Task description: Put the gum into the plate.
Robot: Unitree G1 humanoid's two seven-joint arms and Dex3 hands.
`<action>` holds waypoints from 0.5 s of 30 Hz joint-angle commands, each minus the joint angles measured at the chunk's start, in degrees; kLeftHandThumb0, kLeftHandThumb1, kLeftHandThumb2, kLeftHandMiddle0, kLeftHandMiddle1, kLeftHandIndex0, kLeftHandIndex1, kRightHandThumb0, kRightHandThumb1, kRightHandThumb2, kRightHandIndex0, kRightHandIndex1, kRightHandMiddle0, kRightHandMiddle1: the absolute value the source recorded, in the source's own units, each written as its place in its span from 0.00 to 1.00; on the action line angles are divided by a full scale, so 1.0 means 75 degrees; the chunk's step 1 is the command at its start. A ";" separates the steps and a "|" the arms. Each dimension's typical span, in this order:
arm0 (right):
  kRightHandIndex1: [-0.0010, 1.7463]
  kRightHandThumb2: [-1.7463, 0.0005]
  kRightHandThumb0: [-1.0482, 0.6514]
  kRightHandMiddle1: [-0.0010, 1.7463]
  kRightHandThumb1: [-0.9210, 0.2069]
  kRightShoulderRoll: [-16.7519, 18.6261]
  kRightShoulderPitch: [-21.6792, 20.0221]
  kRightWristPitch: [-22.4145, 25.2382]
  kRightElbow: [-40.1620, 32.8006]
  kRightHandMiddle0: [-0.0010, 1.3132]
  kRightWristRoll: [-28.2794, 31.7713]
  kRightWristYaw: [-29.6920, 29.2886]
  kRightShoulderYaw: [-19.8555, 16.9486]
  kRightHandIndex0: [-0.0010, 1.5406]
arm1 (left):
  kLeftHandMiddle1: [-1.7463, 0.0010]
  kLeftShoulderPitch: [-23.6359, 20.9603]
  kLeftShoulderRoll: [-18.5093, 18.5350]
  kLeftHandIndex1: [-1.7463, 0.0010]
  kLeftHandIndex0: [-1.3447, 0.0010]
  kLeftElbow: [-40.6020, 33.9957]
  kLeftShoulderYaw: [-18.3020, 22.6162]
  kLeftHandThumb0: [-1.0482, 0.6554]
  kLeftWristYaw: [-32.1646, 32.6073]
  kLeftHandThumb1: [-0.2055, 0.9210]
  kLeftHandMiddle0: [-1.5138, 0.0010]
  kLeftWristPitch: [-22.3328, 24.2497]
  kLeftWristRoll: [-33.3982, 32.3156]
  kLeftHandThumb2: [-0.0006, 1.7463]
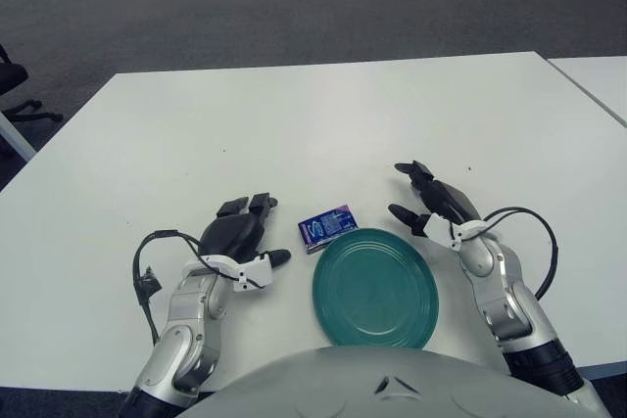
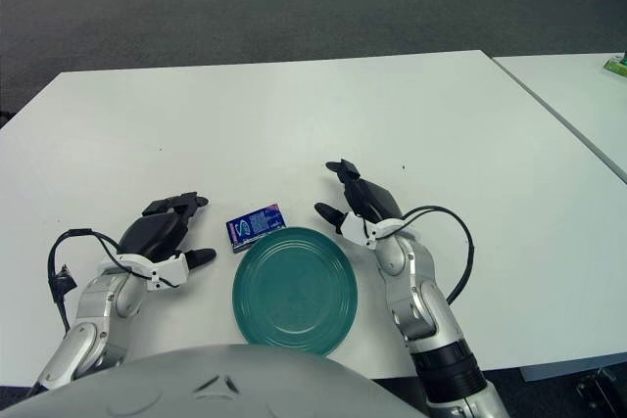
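left eye view: gum (image 1: 326, 228) lies flat on the surface (image 1: 323, 115), between the left robot hand (image 1: 243, 238) and right robot hand (image 1: 428, 201), both spread, touching the plate (image 1: 374, 289) rim.
right eye view: light, stiff box; pinch its long edges.

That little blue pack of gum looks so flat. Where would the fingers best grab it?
Probably across its two long edges, coming down from above. The gum pack lies flat on the table, so only its thin sides offer purchase. The left hand is open beside it on the left; the plate crowds its near right side.
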 commanded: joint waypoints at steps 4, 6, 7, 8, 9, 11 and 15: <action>0.31 0.68 0.11 0.37 0.00 0.0069 0.0070 0.0077 0.0104 0.00 0.0210 -0.0175 -0.0177 0.26 | 0.89 -0.0017 0.0174 0.53 1.00 -0.0235 -0.0008 0.00 -0.0174 1.00 0.89 0.0002 0.0084 0.23; 0.33 0.69 0.11 0.37 0.00 0.0096 0.0079 0.0121 0.0132 0.00 0.0238 -0.0211 -0.0209 0.25 | 0.89 0.0018 0.0196 0.54 1.00 -0.0340 -0.0032 0.00 -0.0297 1.00 0.89 0.0023 0.0096 0.23; 0.33 0.69 0.11 0.37 0.00 0.0113 0.0085 0.0149 0.0148 0.00 0.0259 -0.0235 -0.0228 0.25 | 0.89 0.0040 0.0208 0.55 1.00 -0.0418 -0.0050 0.00 -0.0396 1.00 0.89 0.0051 0.0119 0.23; 0.34 0.69 0.12 0.38 0.00 0.0126 0.0090 0.0170 0.0150 0.00 0.0269 -0.0251 -0.0235 0.25 | 0.89 0.0056 0.0220 0.55 1.00 -0.0473 -0.0056 0.00 -0.0463 1.00 0.88 0.0070 0.0131 0.23; 0.34 0.69 0.12 0.38 0.00 0.0136 0.0094 0.0176 0.0177 0.00 0.0297 -0.0274 -0.0256 0.25 | 0.89 0.0081 0.0230 0.56 1.00 -0.0564 -0.0078 0.00 -0.0577 1.00 0.88 0.0106 0.0173 0.23; 0.35 0.69 0.12 0.39 0.00 0.0140 0.0095 0.0179 0.0210 0.00 0.0332 -0.0302 -0.0277 0.25 | 0.90 0.0107 0.0235 0.57 1.00 -0.0668 -0.0101 0.00 -0.0712 1.00 0.88 0.0149 0.0227 0.24; 0.35 0.70 0.12 0.39 0.00 0.0181 0.0093 0.0252 0.0222 0.00 0.0331 -0.0352 -0.0270 0.25 | 0.90 0.0205 0.0254 0.59 1.00 -0.1038 -0.0142 0.00 -0.1174 1.00 0.88 0.0265 0.0367 0.25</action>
